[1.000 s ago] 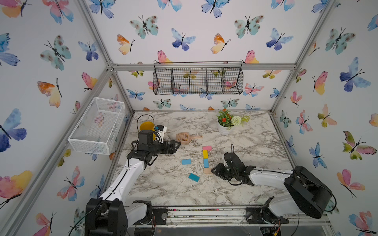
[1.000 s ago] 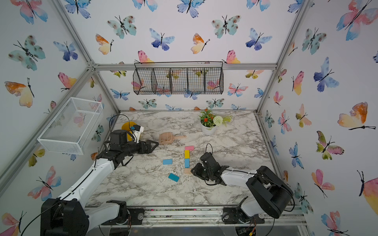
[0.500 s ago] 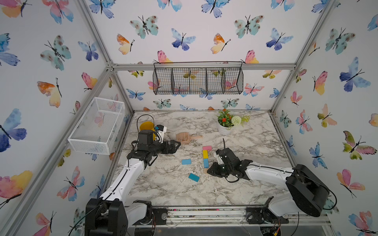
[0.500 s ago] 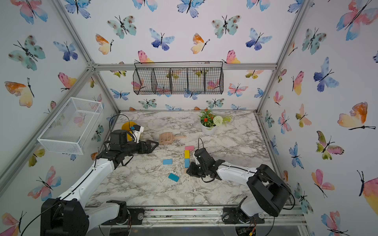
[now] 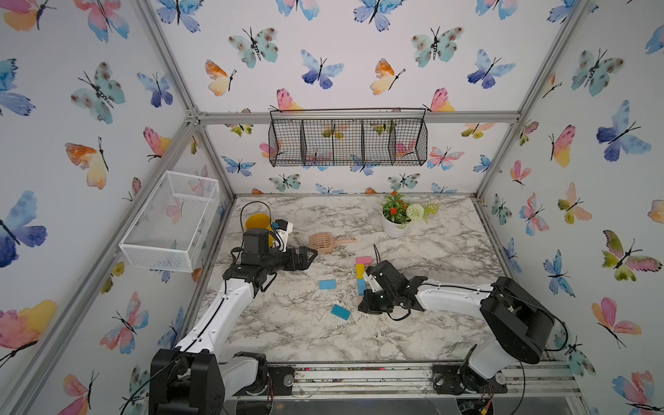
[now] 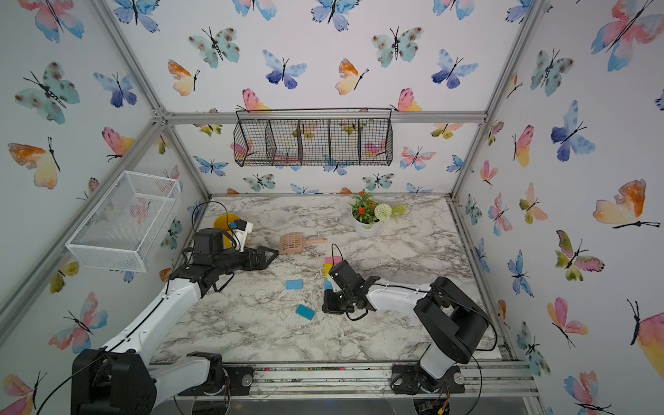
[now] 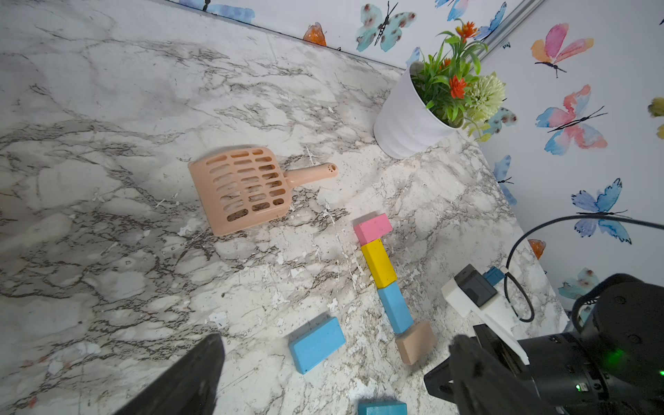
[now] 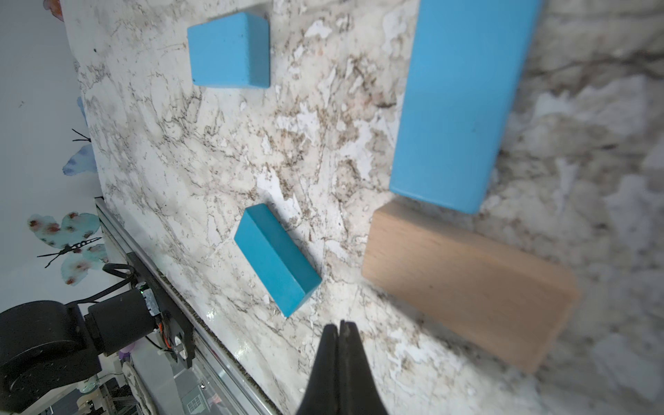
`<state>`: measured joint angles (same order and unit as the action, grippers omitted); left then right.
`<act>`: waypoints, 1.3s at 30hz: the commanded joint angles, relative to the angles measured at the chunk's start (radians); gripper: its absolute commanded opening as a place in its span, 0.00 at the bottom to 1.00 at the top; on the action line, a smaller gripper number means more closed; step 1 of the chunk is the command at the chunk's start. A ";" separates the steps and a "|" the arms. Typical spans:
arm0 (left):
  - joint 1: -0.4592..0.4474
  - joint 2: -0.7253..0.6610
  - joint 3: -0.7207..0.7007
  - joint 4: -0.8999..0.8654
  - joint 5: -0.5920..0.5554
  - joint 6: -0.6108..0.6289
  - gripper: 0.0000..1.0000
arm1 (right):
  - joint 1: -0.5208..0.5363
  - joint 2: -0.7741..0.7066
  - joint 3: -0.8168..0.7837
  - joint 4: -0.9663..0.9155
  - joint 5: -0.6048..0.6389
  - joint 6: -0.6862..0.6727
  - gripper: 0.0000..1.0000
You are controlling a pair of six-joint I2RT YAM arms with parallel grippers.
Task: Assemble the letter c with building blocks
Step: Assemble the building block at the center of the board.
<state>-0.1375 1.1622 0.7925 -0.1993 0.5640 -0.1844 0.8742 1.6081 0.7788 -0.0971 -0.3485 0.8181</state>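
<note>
Pink (image 5: 363, 260), yellow (image 5: 360, 270) and light blue (image 5: 361, 286) building blocks lie end to end in a column in both top views. The tan wood block (image 7: 415, 341) lies across the column's near end, angled and touching the light blue one (image 8: 463, 100). A second light blue block (image 5: 327, 284) and a teal block (image 5: 340, 312) lie loose to the left. My right gripper (image 5: 363, 305) is shut and empty, low over the table, with its tips (image 8: 340, 325) just off the tan block (image 8: 467, 284). My left gripper (image 5: 310, 256) hovers open and empty at the left.
A peach slotted scoop (image 5: 328, 241) lies just beyond my left gripper. A white flower pot (image 5: 395, 224) stands at the back right, and a yellow cup (image 5: 258, 222) behind my left arm. A white wire basket (image 5: 172, 222) hangs on the left wall, a black one (image 5: 346, 142) on the back wall.
My right gripper has slid left to the near end of the block column, and its jaws have closed with nothing in them. The left arm has not moved.
</note>
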 commanded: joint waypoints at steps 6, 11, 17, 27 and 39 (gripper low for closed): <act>0.008 -0.005 -0.012 -0.003 0.004 0.010 0.98 | 0.004 0.024 0.002 -0.008 0.041 0.026 0.03; 0.007 -0.004 -0.010 -0.003 0.007 0.010 0.98 | 0.003 0.035 0.003 -0.017 0.036 0.018 0.03; 0.007 -0.004 -0.010 -0.003 0.008 0.010 0.98 | 0.003 0.029 -0.009 -0.014 0.048 0.022 0.03; 0.007 -0.005 -0.010 -0.004 0.008 0.010 0.98 | 0.003 0.032 -0.014 -0.018 0.081 0.035 0.04; 0.006 -0.006 -0.010 -0.003 0.007 0.010 0.98 | -0.003 0.031 -0.018 -0.021 0.094 0.042 0.04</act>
<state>-0.1371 1.1622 0.7925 -0.1993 0.5640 -0.1844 0.8742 1.6337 0.7780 -0.0967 -0.2817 0.8490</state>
